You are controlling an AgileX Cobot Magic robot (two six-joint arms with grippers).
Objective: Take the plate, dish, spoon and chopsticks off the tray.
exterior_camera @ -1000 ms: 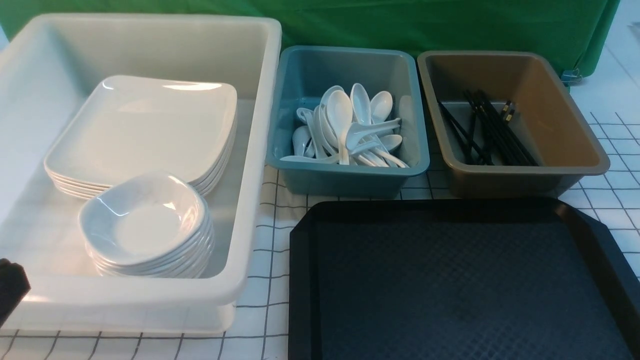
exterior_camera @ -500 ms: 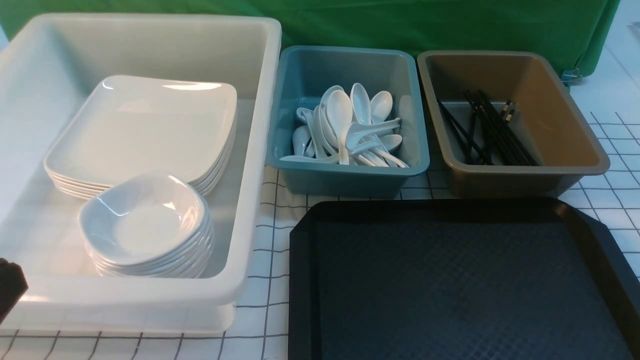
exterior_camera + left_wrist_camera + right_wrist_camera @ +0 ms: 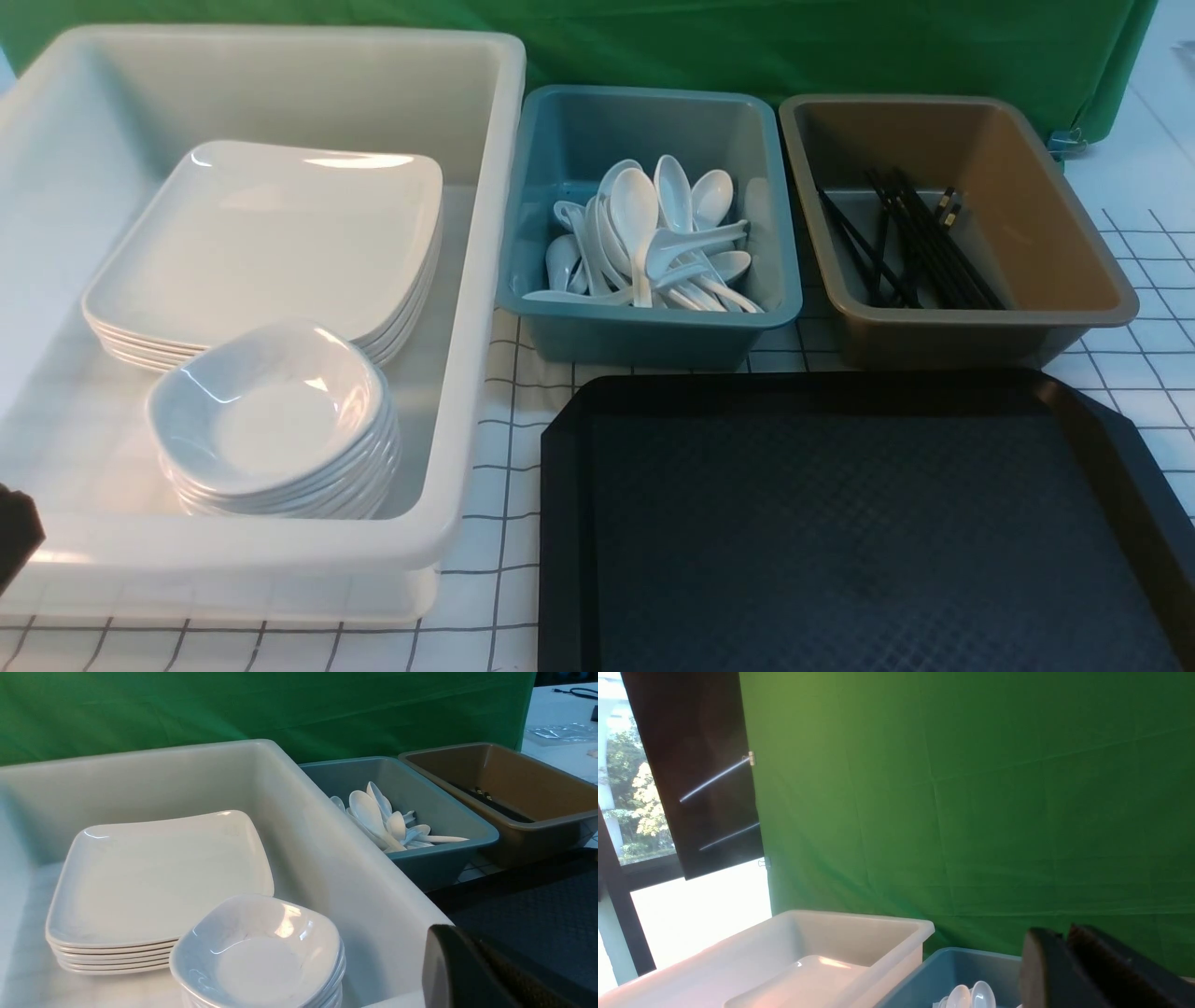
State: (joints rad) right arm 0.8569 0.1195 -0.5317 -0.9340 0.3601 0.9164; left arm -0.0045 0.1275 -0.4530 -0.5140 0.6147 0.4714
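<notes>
Left to right I count three bins: white tub (image 3: 476,280) with five stacked plates (image 3: 271,243) plus dishes (image 3: 266,411), teal bin (image 3: 649,322) of spoons (image 3: 644,233), brown bin (image 3: 980,322) where chopsticks (image 3: 920,243) point away from me. Tray (image 3: 840,523) is bare near the surface's front edge. My left fingers (image 3: 14,537) have slid outward; grip unclear. Right fingers (image 3: 1069,970) look closed.

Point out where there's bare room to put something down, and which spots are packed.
The tray is bare across its whole surface. The white tub has open floor left of the plates and along its right wall; its front holds stacked dishes. The teal bin is heaped with spoons. The brown bin is free right of the chopsticks.
</notes>
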